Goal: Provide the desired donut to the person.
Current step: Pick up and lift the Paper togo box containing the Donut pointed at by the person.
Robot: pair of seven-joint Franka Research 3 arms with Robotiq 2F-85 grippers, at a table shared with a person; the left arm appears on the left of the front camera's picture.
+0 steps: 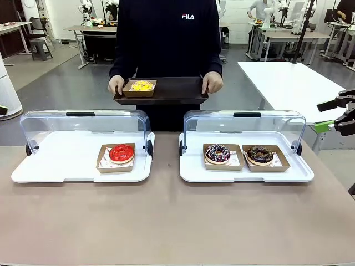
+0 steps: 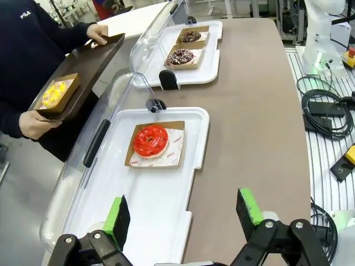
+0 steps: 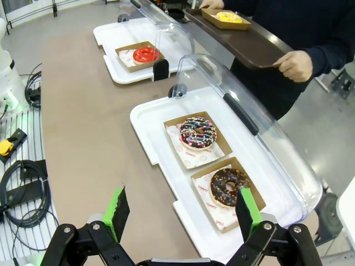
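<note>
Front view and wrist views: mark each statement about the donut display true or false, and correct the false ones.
1. The red-glazed ring donut sits alone on the left white plastic tray. True.
2. The brown rectangular tray held by the person is empty. False: it carries a yellow-topped donut.
3. The right white plastic tray holds two chocolate donuts. True.
4. Both clear domed lids are shut. False: both stand open.
5. The left gripper grips the red donut. False: it is open, holding nothing.

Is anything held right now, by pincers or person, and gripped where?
The left pincer and right pincer are open, holding nothing. The person's hands grip the brown tray by its two short ends.
</note>
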